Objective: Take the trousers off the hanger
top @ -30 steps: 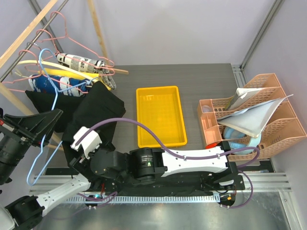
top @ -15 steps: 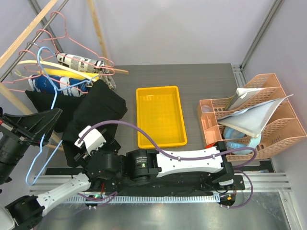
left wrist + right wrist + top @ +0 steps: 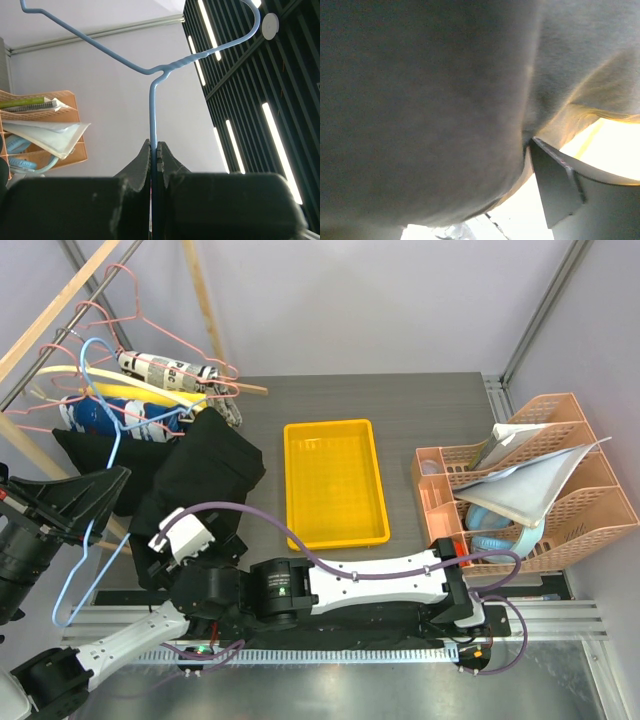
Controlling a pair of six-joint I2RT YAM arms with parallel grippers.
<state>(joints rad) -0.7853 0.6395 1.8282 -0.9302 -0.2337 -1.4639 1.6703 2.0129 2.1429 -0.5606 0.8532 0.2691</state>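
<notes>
The black trousers [image 3: 205,470] hang in the air over the left part of the bench, running from mid-depth toward the near edge. In the right wrist view dark cloth fills nearly everything, pressed up against one finger [image 3: 555,192]. The right gripper [image 3: 175,560] has its arm stretched across the near edge to the trousers' near end. Its fingers are wide apart, not closed on the cloth.

Just beside the trousers, at the left edge, the left gripper [image 3: 154,150] is clamped tight on the blue wire hanger [image 3: 152,115] below its twisted neck. Whether any cloth hangs over the wire cannot be made out.

A yellow tray [image 3: 335,480] sits mid-bench, orange file racks [image 3: 560,410] stand at the right edge, and pink hangers [image 3: 150,325] hang over the far left corner.
</notes>
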